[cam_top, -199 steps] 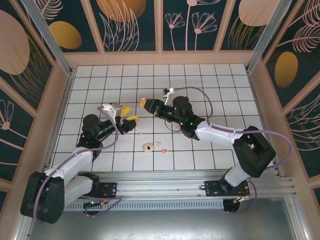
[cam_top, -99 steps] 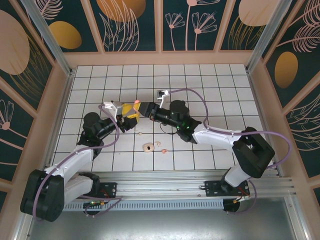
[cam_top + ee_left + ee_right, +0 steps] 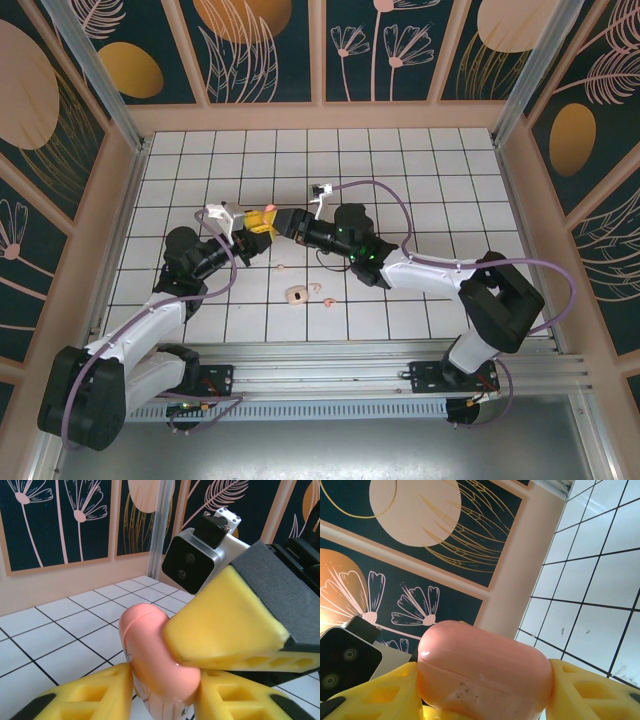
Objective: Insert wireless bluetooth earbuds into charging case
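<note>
A rounded coral-pink plastic charging case [image 3: 485, 662] is held above the white gridded surface [image 3: 420, 180], with the left hand [image 3: 162, 692] and the right hand [image 3: 482, 697] both closed on it.

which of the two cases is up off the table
The coral-pink closed case, gripped in the right tool where the left tool meets it. The paler case lies on the table, nearer the arm bases.
</note>
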Available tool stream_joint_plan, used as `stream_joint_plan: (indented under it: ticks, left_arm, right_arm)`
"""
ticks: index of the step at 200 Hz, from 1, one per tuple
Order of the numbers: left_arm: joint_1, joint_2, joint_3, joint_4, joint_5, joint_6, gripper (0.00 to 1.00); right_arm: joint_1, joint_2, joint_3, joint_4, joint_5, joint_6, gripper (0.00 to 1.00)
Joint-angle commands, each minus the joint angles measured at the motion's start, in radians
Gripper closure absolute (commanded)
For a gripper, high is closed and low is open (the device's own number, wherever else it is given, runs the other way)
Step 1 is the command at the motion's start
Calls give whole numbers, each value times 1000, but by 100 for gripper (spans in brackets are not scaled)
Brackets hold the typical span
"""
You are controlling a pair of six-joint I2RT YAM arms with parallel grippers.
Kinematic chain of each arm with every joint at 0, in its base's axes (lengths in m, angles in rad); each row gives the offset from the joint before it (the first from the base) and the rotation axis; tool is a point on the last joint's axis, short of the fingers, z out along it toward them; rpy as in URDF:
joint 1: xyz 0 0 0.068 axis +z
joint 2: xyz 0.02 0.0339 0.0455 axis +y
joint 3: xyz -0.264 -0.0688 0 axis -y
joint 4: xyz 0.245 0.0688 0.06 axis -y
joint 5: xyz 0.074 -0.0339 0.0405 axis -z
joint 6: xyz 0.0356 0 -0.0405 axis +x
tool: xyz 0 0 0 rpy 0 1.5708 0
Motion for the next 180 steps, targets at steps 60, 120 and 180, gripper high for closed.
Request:
stream_joint_plan:
  ticks: [60, 120, 180]
  left_arm:
    - [0, -22, 17, 48, 27, -22, 83]
    - [-1, -2, 30, 108, 132, -72, 84]
    - [-12, 28, 53, 235, 283, -158, 85]
  right_arm:
    - [17, -97, -47, 29, 86, -105, 29]
    - [-22, -310, -132, -78, 82, -484, 20]
    - [-150, -444, -150, -185, -303, -950, 31]
